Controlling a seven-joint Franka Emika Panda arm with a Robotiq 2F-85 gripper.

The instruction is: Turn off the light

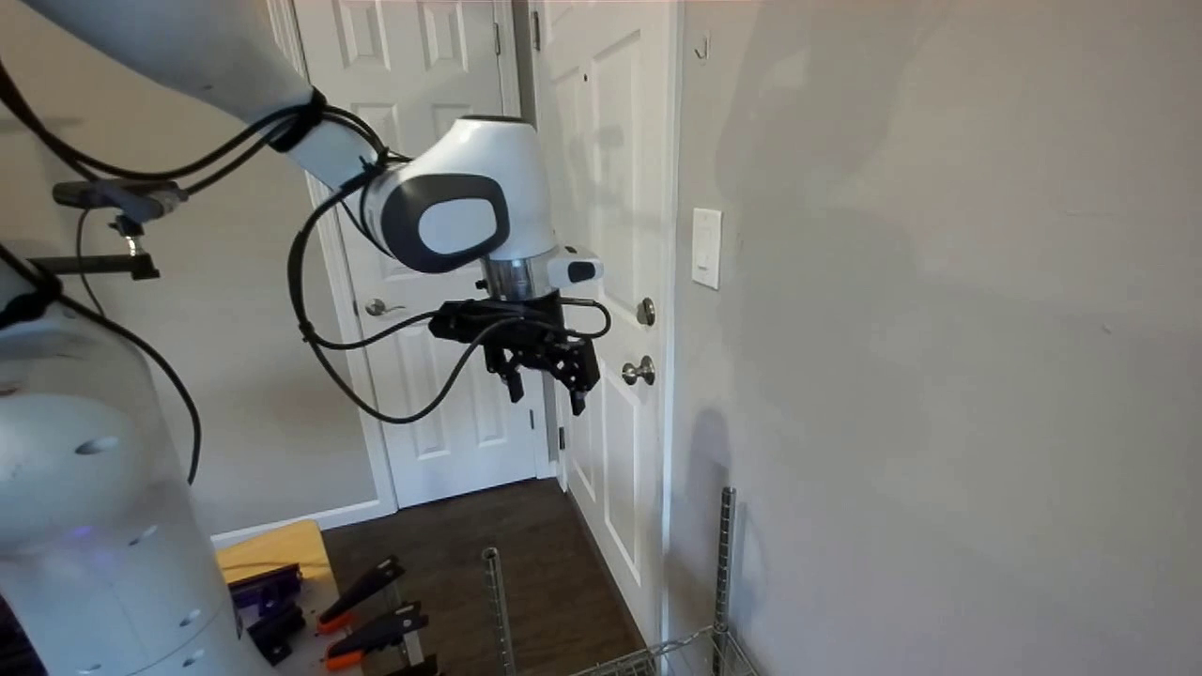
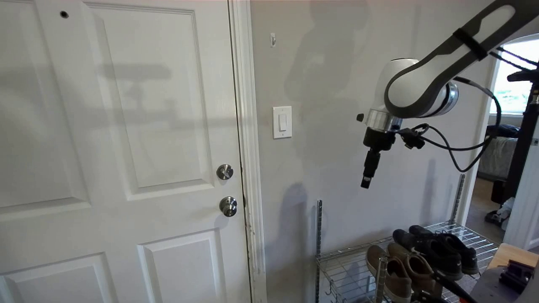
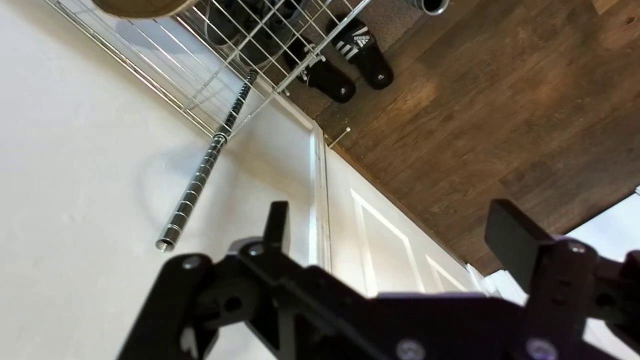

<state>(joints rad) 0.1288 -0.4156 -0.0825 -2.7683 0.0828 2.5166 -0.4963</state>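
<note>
A white light switch with a rectangular rocker sits on the grey wall beside the door frame in both exterior views (image 1: 707,249) (image 2: 282,122). It is out of view in the wrist view. My gripper (image 1: 547,402) is black, points down and is open with nothing between its fingers. In an exterior view the gripper (image 2: 366,183) hangs to the right of the switch and lower, apart from it. In the wrist view the gripper's two fingers (image 3: 390,215) stand wide apart. Which way the rocker is pressed, I cannot tell.
A white door (image 2: 168,235) with a knob (image 2: 228,206) and deadbolt (image 2: 225,171) stands beside the switch. A wire shelf (image 2: 349,269) with upright posts (image 3: 192,192) holds shoes (image 2: 438,248) below the arm. A small hook (image 2: 273,40) is above the switch. Clamps (image 1: 376,634) lie by the robot's base.
</note>
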